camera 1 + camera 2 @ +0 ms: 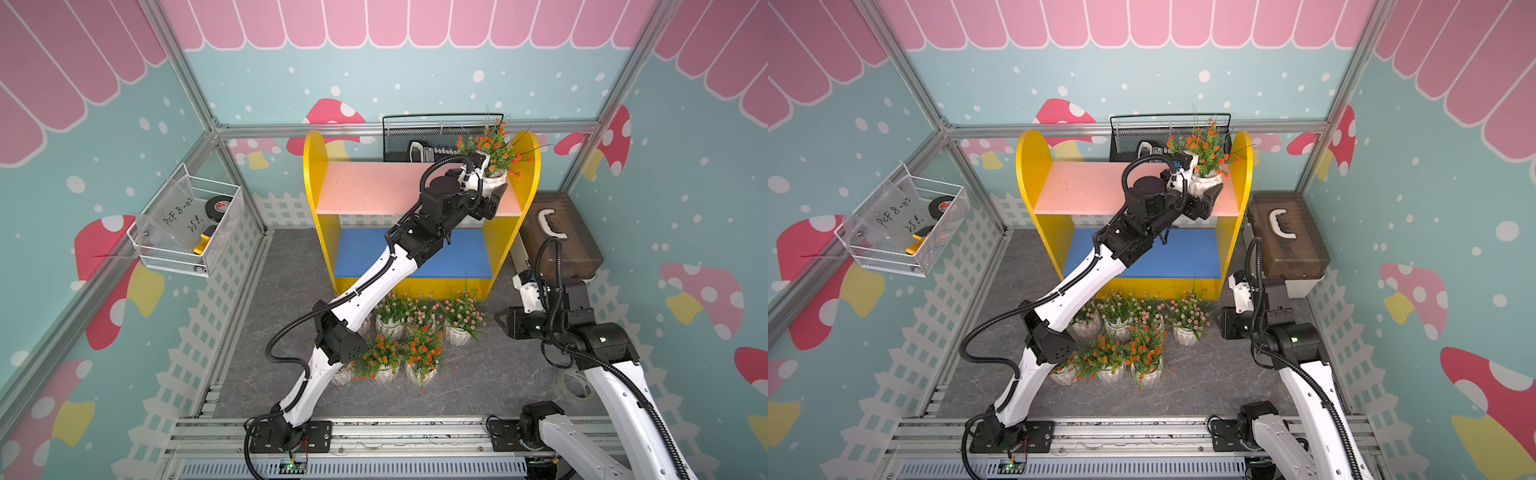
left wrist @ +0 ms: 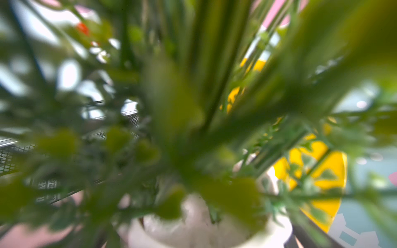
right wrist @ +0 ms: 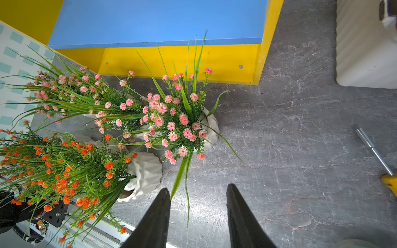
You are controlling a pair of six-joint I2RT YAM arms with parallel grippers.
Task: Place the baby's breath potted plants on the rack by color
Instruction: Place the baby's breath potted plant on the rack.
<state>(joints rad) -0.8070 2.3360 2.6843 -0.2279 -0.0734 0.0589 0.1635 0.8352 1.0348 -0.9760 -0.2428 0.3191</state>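
Baby's breath potted plants: one orange plant is on the rack. Its white pot sits upright on the pink shelf, at the end by the yellow side panel, right between the left fingers. The fingers bracket the pot on both sides. Can't tell if they're clamped on it or just clear of it. Left wrist view is only blurred foliage over the pot rim, so no help.

Other seven are on the desk in front of the rack: four pink plants in the row nearer the rack, three orange ones in the next row out.

Right fingers hang over the desk, spread apart and holding nothing. One stray grass blade ends near one tip. Nearest pink plant is just ahead of the fingertips. A desk-side orange pot is ahead and off to one side. Fingers touch neither pot. Blue shelf is further ahead.
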